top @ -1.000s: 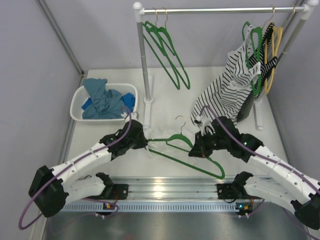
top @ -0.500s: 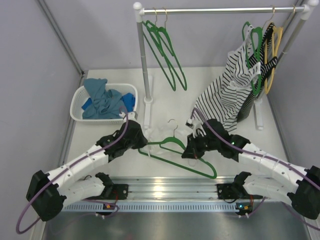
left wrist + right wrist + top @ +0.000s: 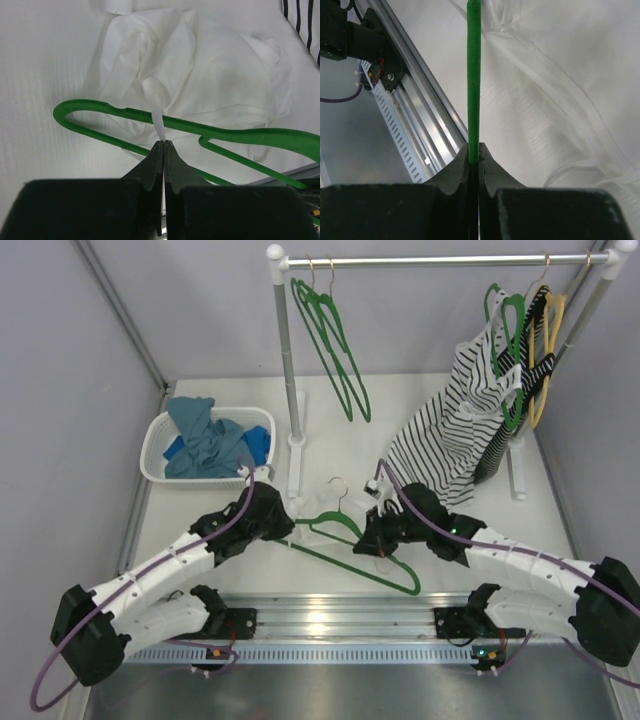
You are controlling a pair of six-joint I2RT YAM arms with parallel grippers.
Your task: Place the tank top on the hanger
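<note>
The white tank top [image 3: 200,80] lies crumpled on the table [image 3: 430,410], hard to make out in the top view [image 3: 318,508]. The green hanger [image 3: 352,540] lies over it, hook toward the rack. My left gripper [image 3: 288,522] is shut on a narrow white strap of the tank top [image 3: 159,122], which passes over the hanger's bar [image 3: 220,131]. My right gripper [image 3: 368,538] is shut on the hanger's thin green bar [image 3: 473,80], with the tank top's straps [image 3: 555,115] beside it.
A clothes rack [image 3: 286,360] stands behind with two green hangers [image 3: 335,335], a striped top [image 3: 455,425] and a yellow hanger [image 3: 548,350] at the right. A white basket [image 3: 160,435] of blue garments sits at the left. The metal rail [image 3: 340,625] runs along the near edge.
The right gripper has carried the hanger left and down. The left gripper has stayed nearly in place with the strap. The two green hangers on the rack have swung.
</note>
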